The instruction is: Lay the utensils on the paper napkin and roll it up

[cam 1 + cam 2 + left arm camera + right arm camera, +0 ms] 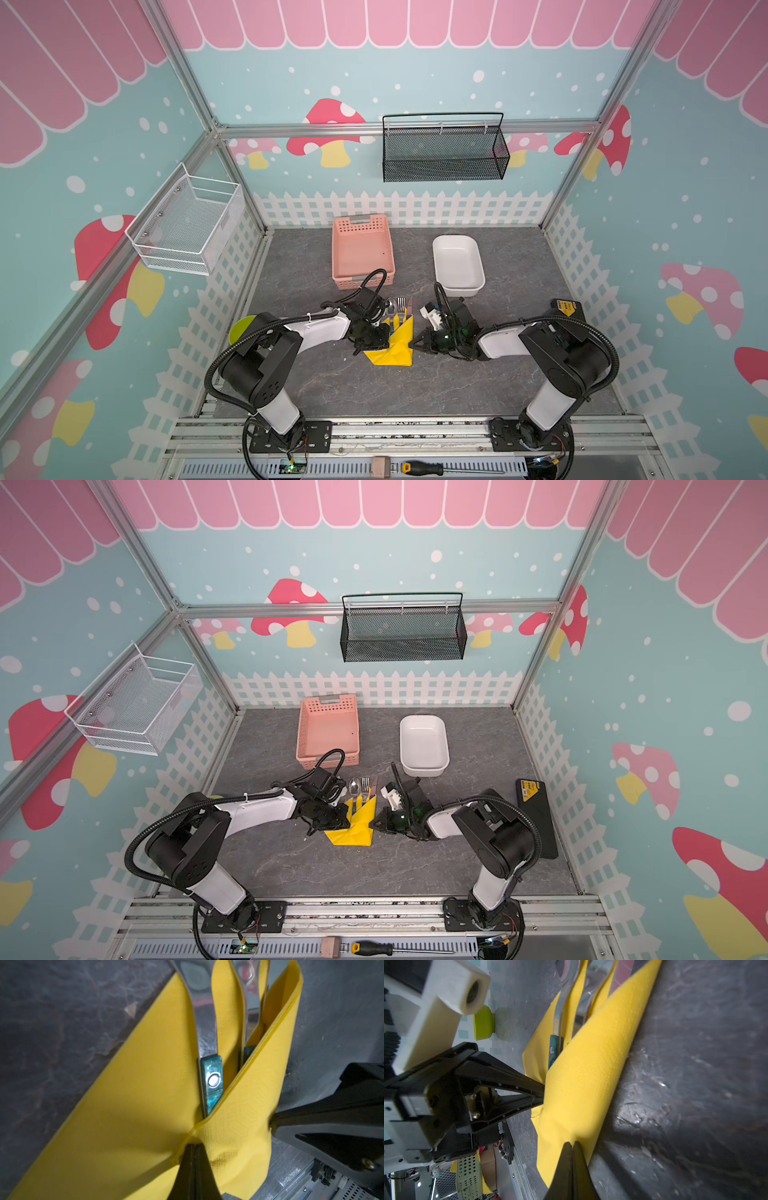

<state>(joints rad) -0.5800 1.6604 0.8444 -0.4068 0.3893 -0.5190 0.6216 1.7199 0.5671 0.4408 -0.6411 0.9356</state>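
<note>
The yellow paper napkin (395,347) (353,831) lies on the grey table between both arms, its right side folded over the utensils' teal handles. In both top views the spoon (390,307), fork (401,305) and knife (409,306) stick out of its far end. The spoon handle (212,1082) shows beside the fold edge. My left gripper (194,1145) (543,1093) is shut, pinching the napkin at the flap's edge. My right gripper (573,1142) (412,345) (272,1124) is shut too, its tips nipping the folded right edge, where the paper puckers.
Behind the napkin stand a pink basket (363,249) and a white dish (457,282). The lime-green bowl (241,328) sits at the left behind the left arm, and a black case (536,812) lies at the right. A screwdriver (432,468) rests on the front rail.
</note>
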